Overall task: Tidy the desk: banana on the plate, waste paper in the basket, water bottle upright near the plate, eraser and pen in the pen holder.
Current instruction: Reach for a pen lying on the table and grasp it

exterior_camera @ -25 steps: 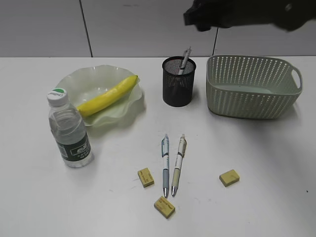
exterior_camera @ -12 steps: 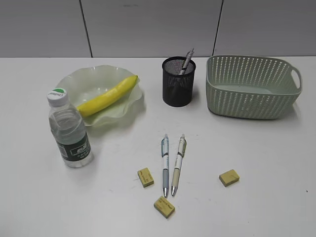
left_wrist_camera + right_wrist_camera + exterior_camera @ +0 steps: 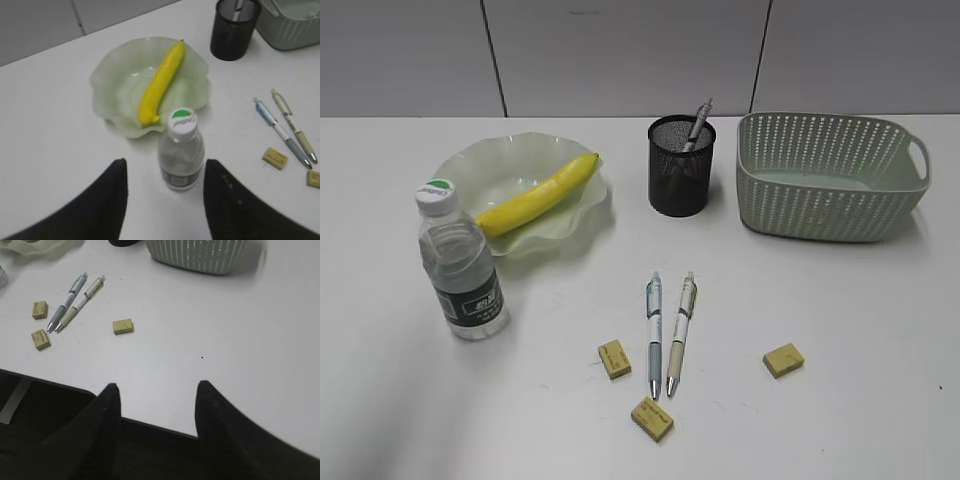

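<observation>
Pens (image 3: 667,335) lie side by side on the surface: light, stiff, probably slippery; grip mid-barrel. Both grippers' jaws stand apart, empty.

The white desk (image 3: 880,400) bears the plate (image 3: 470,165), water bottle (image 3: 460,270), pen holder (image 3: 681,175), basket (image 3: 830,180), 2 pens (image 3: 666,333) and 3 erasers (image 3: 652,418).

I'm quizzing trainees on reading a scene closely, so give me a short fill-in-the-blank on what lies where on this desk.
1. The banana lies on the ___.
2. One pen stands in the pen holder; ___ more pens lie flat on the desk.
3. The number of yellow erasers on the desk is ___.
4. The water bottle stands ___, cap on.

Missing words: plate; two; three; upright
</observation>
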`<control>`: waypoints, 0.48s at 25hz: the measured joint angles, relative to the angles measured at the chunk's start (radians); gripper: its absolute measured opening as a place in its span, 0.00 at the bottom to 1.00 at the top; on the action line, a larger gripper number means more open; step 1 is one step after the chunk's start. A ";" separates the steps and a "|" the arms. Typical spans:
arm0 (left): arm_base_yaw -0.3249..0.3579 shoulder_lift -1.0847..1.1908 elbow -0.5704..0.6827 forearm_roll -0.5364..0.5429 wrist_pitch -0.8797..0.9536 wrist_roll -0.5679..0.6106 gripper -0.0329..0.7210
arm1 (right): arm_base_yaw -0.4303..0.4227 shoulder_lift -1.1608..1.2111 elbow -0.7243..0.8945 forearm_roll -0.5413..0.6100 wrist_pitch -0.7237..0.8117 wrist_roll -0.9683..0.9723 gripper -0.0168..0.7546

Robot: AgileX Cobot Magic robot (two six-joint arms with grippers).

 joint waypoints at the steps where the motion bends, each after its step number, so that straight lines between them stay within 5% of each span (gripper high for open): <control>1: -0.031 0.081 -0.042 -0.005 -0.008 0.002 0.54 | 0.000 -0.002 0.000 -0.001 -0.001 0.000 0.53; 7: -0.331 0.519 -0.273 0.084 -0.070 -0.133 0.54 | 0.000 -0.003 0.031 -0.010 -0.110 0.000 0.53; 12: -0.459 0.859 -0.462 0.171 -0.080 -0.333 0.58 | 0.000 0.005 0.048 -0.021 -0.142 0.000 0.50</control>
